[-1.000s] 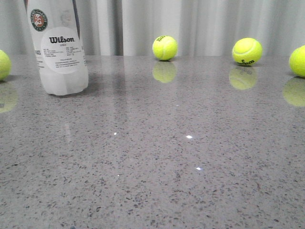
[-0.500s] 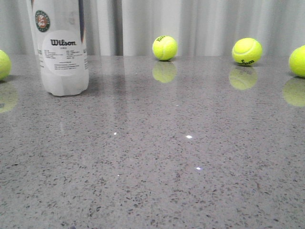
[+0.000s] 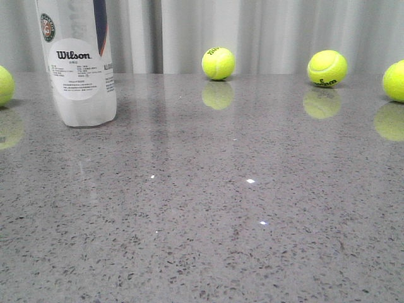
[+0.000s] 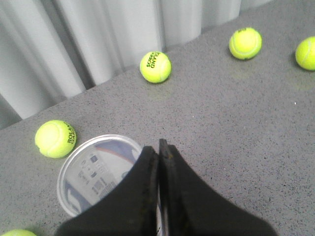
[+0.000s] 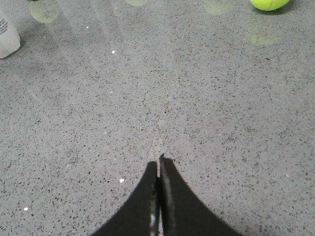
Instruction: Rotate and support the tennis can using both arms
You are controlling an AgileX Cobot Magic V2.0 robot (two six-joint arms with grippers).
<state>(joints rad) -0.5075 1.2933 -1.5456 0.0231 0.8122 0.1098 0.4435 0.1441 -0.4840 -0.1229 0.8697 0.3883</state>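
The tennis can [image 3: 82,69] stands upright at the back left of the table, its Wilson label facing me; its top is cut off by the frame. In the left wrist view I look down onto its closed silver-rimmed top [image 4: 93,172]. My left gripper [image 4: 158,145] is over the rim's edge, its jaws pressed together with nothing between them. My right gripper [image 5: 159,162] is shut and empty, low over bare table, far from the can, whose base shows at a corner of its view [image 5: 7,37]. Neither gripper shows in the front view.
Yellow tennis balls lie along the back of the table: one at the far left [image 3: 3,85], one in the middle [image 3: 218,63], two at the right [image 3: 327,67] [image 3: 396,80]. One ball [image 4: 55,138] lies close beside the can. A grey curtain hangs behind.
The can has turned about its upright axis: the Wilson label and round logo have shifted left across its face, and a navy stripe has come into view. Its base stays in place.
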